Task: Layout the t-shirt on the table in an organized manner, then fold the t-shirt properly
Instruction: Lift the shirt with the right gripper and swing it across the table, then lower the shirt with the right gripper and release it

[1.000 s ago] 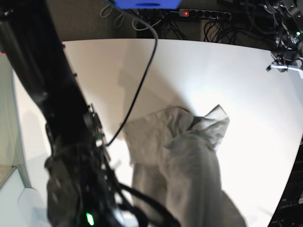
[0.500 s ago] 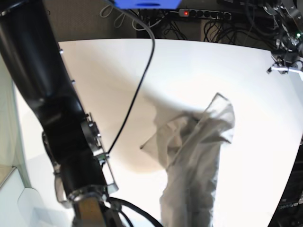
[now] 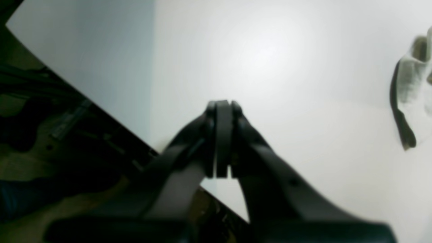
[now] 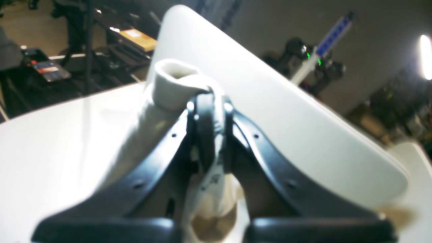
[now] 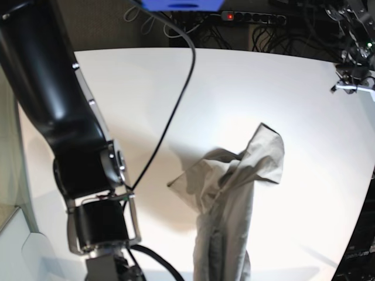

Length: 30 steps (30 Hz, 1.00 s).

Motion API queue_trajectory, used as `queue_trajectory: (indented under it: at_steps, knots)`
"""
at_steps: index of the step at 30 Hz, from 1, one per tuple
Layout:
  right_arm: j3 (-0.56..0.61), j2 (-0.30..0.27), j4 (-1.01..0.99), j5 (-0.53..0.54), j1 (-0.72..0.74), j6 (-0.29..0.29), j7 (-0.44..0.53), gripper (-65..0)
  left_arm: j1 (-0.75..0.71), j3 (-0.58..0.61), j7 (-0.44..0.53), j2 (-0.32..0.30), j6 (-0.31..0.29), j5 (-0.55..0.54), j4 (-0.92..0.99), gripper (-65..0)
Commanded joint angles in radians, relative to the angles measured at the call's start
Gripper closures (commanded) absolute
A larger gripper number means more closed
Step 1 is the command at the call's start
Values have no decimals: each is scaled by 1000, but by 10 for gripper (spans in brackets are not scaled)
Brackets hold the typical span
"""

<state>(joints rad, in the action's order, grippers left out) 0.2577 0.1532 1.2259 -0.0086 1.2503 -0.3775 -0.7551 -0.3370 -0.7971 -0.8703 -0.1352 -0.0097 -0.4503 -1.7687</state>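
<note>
Most of the table [image 5: 246, 82] lies bare and open to a gripper, along the far side and toward both edges. The t-shirt [image 5: 234, 199] hangs as a tall bunched column over the near middle, and the right arm [image 5: 64, 123] blocks the near left side.

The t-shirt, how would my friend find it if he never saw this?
Look at the big white table. Near its front middle lies the t-shirt, a crumpled grey-beige heap pulled up into a long bunch. It is the only soft, wrinkly thing there.
</note>
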Motion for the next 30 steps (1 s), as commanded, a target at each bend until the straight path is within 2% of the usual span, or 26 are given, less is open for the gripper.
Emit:
queue_trajectory:
  at_steps: [1,4,6,11,15,21,26,30]
  knots:
    - [-19,4,62,2,55,35,27,0,9,-6,21,-16,4,-6,-17,-5]
    - [-24,0,191,2,55,35,-40,0,9,-5,21,-14,4,-6,-18,-5]
    - [-22,-25,279,2,55,35,-91,0,11,-3,21,-14,4,-6,-18,-5]
    - [-22,-88,437,2,30,35,-122,0,13,2,21,-14,4,-6,-18,-5]
    - [-22,-163,555,2,-154,35,-114,0,13,2,21,-14,4,-8,-15,-5]
    - [-30,-244,716,2,-418,33,-111,0,13,2,21,-14,4,-8,-15,-5]
    - [-36,-283,766,2,-600,33,-109,0,20,3,21,-14,4,-8,-18,-5]
    - [-99,-297,774,2,-712,33,-108,0,20,3,21,-14,4,-8,-18,-5]
